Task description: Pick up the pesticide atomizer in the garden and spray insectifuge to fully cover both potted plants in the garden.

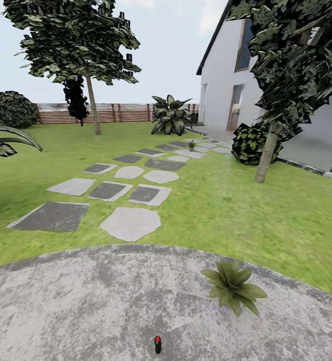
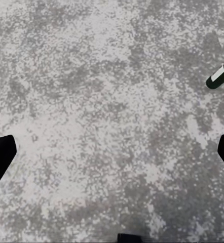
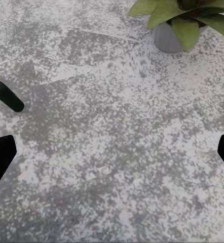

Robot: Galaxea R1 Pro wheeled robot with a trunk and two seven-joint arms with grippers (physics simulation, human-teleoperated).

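The pesticide atomizer (image 1: 157, 344), dark with a red spot on top, stands on the round grey patio (image 1: 85, 301) at the near edge of the head view. It also shows as a dark bottle (image 2: 220, 73) in the left wrist view and as a dark bottle with a red tip (image 3: 6, 95) in the right wrist view. One potted plant (image 1: 233, 284) sits on the patio to the right; its grey pot and leaves (image 3: 173, 28) show in the right wrist view. The second potted plant (image 1: 191, 145) stands far off on the stepping stones. Both grippers (image 2: 112, 157) (image 3: 112, 157) hang open above the bare patio, fingers wide apart.
Grey stepping stones (image 1: 130, 223) lead across the lawn toward a white house (image 1: 226, 90). A tree trunk (image 1: 266, 153) stands right, another tree (image 1: 93, 105) back left. A big striped-leaf shrub (image 1: 172, 116) and a wooden fence (image 1: 115, 113) are at the back.
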